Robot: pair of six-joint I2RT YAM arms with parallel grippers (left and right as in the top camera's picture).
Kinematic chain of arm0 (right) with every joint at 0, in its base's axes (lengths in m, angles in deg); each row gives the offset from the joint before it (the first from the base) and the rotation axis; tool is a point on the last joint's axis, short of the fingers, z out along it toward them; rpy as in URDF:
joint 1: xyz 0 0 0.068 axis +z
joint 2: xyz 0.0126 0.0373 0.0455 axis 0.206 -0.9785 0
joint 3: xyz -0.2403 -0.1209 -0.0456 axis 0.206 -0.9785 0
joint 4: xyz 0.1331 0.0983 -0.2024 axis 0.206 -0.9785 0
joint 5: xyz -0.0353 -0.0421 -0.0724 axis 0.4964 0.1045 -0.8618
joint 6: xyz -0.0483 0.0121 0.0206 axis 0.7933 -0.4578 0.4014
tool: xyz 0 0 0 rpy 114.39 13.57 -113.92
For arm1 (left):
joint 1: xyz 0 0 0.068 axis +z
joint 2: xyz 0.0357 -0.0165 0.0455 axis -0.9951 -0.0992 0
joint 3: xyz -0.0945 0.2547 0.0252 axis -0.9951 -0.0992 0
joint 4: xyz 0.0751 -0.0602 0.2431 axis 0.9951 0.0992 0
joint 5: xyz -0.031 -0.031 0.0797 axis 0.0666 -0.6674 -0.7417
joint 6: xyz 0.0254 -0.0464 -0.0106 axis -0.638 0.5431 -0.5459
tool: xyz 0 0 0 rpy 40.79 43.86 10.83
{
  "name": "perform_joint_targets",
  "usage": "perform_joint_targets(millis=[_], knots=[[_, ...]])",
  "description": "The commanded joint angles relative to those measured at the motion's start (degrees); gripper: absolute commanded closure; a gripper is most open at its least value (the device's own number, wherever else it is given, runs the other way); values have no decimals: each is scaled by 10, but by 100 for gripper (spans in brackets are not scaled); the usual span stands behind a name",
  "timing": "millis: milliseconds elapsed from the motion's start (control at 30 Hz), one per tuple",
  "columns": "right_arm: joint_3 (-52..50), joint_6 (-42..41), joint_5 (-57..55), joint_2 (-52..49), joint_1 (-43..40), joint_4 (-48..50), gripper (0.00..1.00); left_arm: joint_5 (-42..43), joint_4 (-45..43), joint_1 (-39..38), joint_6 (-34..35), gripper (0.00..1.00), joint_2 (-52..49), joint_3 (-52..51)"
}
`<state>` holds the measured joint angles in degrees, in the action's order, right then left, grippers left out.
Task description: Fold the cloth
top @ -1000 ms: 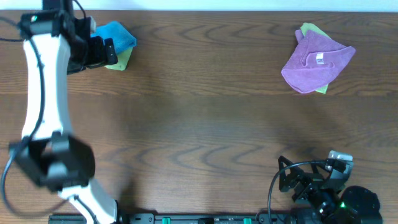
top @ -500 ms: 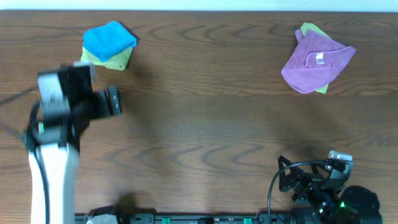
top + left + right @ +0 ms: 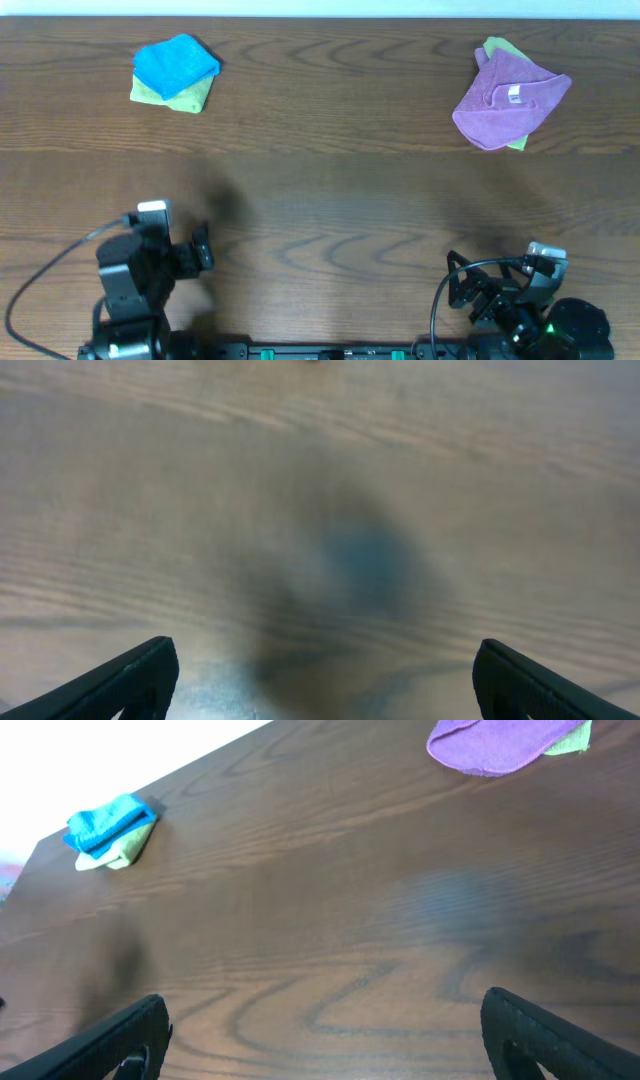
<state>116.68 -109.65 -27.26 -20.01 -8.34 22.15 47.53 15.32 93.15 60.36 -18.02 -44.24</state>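
Note:
The cloth, bright blue, lies folded small at the back left of the table, resting on a light green cloth. It also shows far off in the right wrist view as the cloth. My left gripper is drawn back to the front left, far from the cloth, and stands open over bare wood with nothing between its fingers. Open and empty too, my right gripper is held high at the front right, its fingers spread wide.
A purple cloth with a white tag lies crumpled at the back right over another green cloth. The brown wooden table runs between the two piles. A cable loops beside the right arm's base.
The left arm has pulled away from the blue cloth at the back left and come down to the front left edge. The blue cloth stays folded on the green one.

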Motion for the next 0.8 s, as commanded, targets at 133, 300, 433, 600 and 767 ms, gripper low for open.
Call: perform_joint_targets(millis=[133,300,433,600,767], knots=[[0,-6,-4,2,-5,0,1,-6,-3,1,-6,5,113,-89],[0,-6,-4,2,-5,0,1,-6,3,1,-7,5,174,-121],[0,-6,-4,2,-5,0,1,-12,5,-6,-11,5,204,-130],[0,-6,-4,2,-5,0,1,-31,9,-33,-34,5,224,-130],[0,-6,-4,2,-5,0,1,-37,14,-64,-67,5,233,-130]])
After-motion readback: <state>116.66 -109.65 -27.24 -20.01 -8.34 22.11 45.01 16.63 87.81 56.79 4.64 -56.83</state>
